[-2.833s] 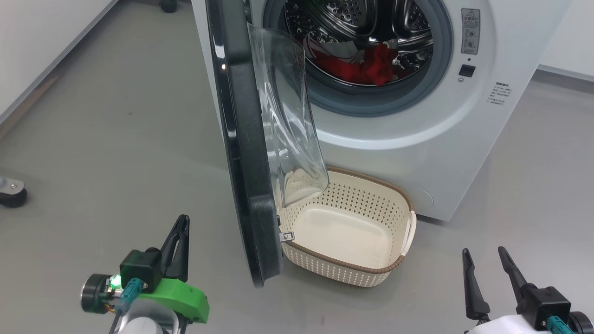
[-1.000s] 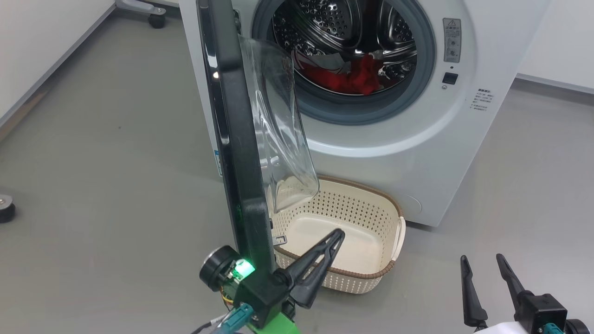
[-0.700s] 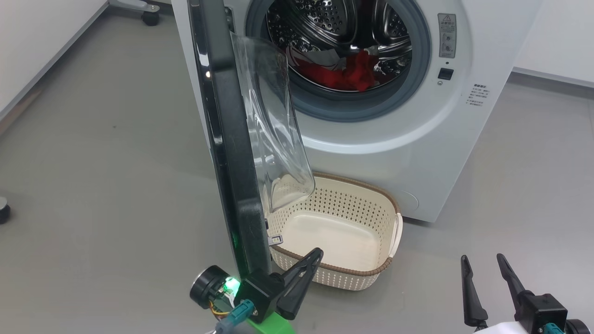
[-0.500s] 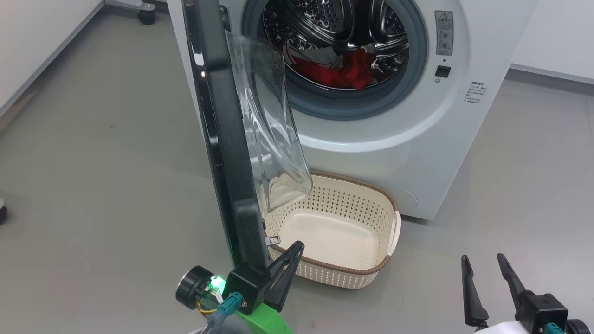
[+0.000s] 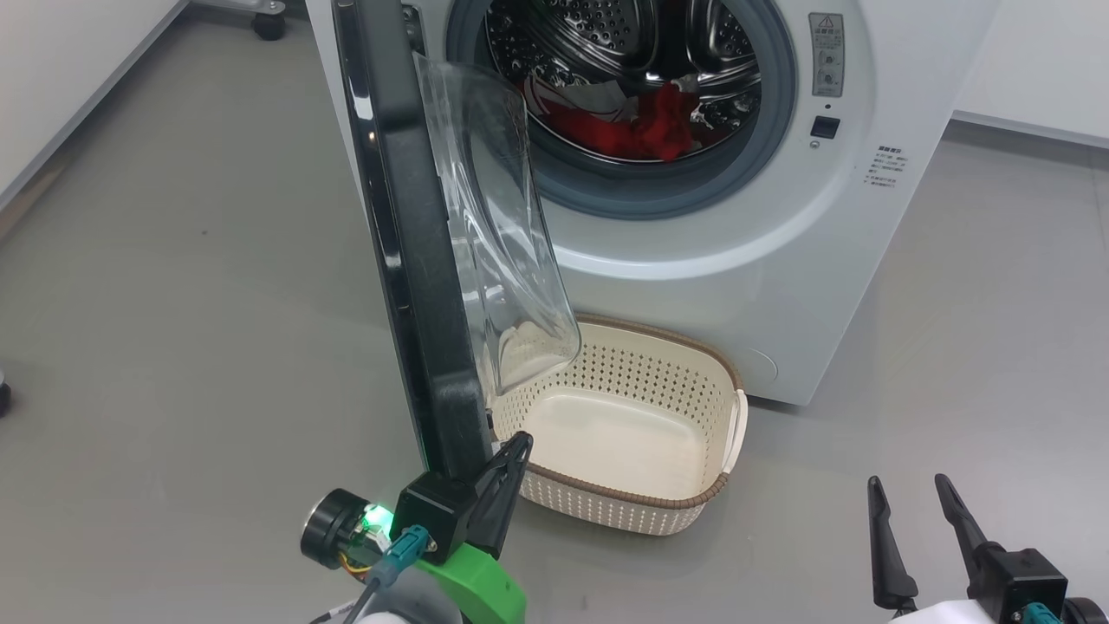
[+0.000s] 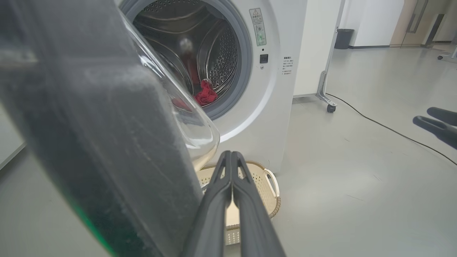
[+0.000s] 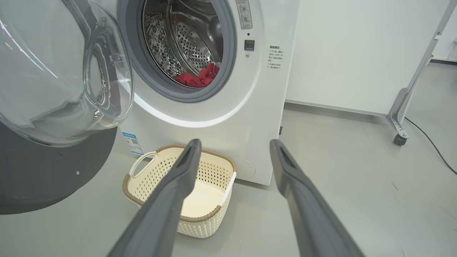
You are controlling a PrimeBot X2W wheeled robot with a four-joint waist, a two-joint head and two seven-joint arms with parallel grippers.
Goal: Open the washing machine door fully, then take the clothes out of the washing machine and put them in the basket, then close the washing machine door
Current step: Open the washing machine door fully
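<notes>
Now, in the head view, the left gripper (image 5: 511, 459), fingers pressed together and holding nothing, sits at the bottom edge of the washing machine door (image 5: 416, 260), on its inner, glass side. A few seconds ago it hung well out to the left of the door, then it reached in over the basket (image 5: 723, 381), and it has since drawn back towards the door's lower corner. The camera has shifted too, so I cannot tell whether the door itself has swung wider. The door stands edge-on, the clothes (image 5: 645, 130) lie red in the drum of the washing machine (image 5: 780, 260), and the basket sits empty on the floor just in front of it. The right gripper (image 5: 906, 485) waits low on the right, fingers apart, empty

In the left wrist view the closed fingers run just beside the door's dark rim and point at the basket; I cannot tell whether they touch the rim

In the right wrist view the basket lies left of centre, partly behind the left finger, with the clothes above in the drum. By my judgement the left arm is placed to push the door wider, so the opening step is unfinished and nothing is unloaded yet
</notes>
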